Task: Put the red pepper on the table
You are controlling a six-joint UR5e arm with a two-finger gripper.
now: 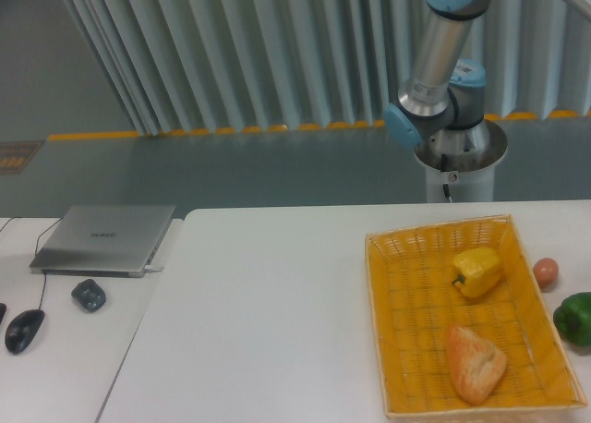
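The red pepper is out of view. The gripper is also out of view, beyond the right edge of the frame. Only the arm's grey link and blue joints [434, 72] show at the upper right, rising from the base [459, 160] behind the table. The white table [259, 312] fills the lower part of the view. A yellow woven basket [397, 349] sits on its right side and holds a yellow pepper [478, 270] and a piece of bread [475, 363].
A small reddish-orange round item [546, 272] and a green pepper [575, 318] lie on the table right of the basket. On a second table at the left are a closed laptop [106, 238], a small dark device [89, 295] and a mouse [23, 330].
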